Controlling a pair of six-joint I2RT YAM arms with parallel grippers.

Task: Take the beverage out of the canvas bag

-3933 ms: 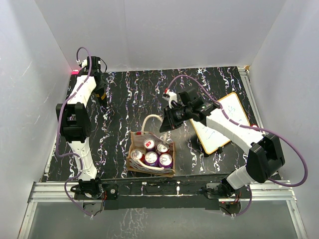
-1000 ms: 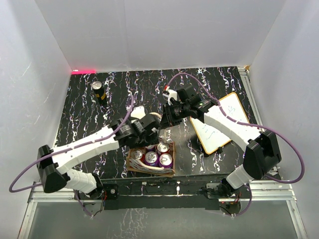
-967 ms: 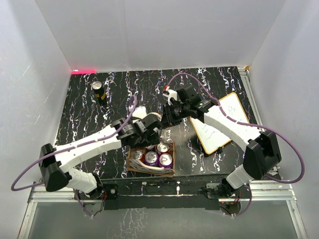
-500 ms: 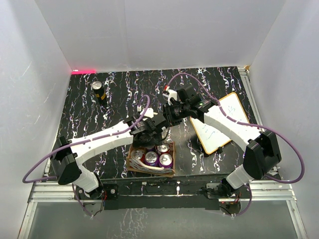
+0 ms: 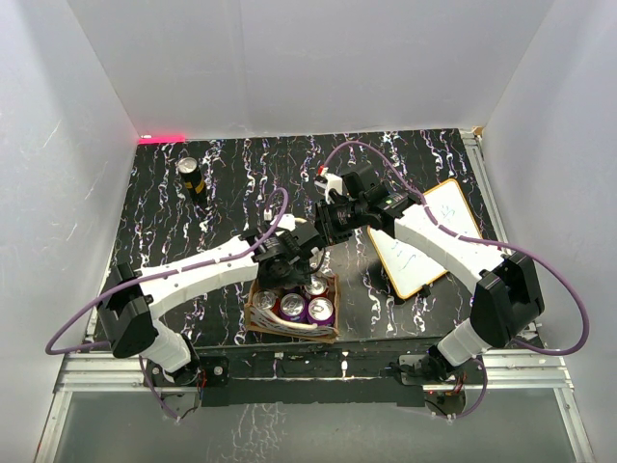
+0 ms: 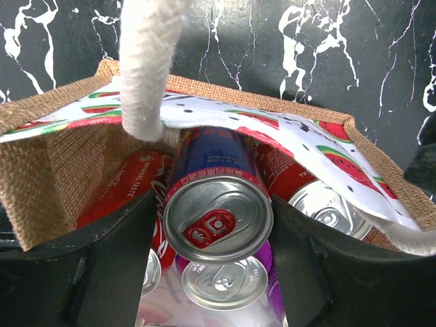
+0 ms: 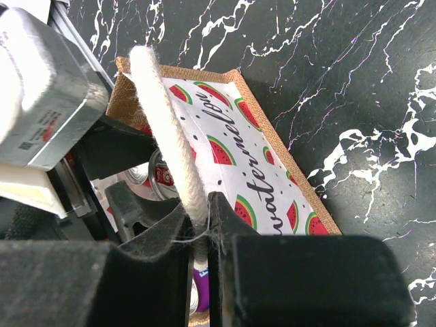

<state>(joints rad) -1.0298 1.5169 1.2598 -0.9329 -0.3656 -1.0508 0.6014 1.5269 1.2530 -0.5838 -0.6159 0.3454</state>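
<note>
**Burlap tote packed with cans, one between the left gripper's open fingers**

Tan burlap forms the canvas bag point(image 5: 251, 316), which stands on the black marbled table point(image 5: 241, 174) near the arm bases. It holds several upright cans. From above, silver tops show, and some of the can bodies are purple point(image 5: 292, 307).

In the left wrist view, a blue-and-red can point(image 6: 216, 204) sits above the others inside the bag's mouth. The left gripper point(image 6: 216, 228) has one black finger on each side of this can, but it is not yet closed on it. A red can point(image 6: 129, 184) beside it reads "ORIGINAL TASTE" next to white script lettering. A purple can point(image 6: 221, 283) stands below.

The bag's white printed panel point(image 7: 259, 170) carries watermelon slices and the word "watermelon" in script.

The right gripper point(image 7: 201, 235) is pinched shut on a cream rope handle point(image 7: 167, 129) and holds it taut, up and away from the opening. That handle crosses the upper left of the left wrist view point(image 6: 146, 61). The second handle point(image 5: 299, 328) lies slack on the bag's near side.

Well apart from the bag, a dark can point(image 5: 189, 176) stands at the table's far left. An orange-framed whiteboard point(image 5: 429, 236) lies under the right arm.
</note>
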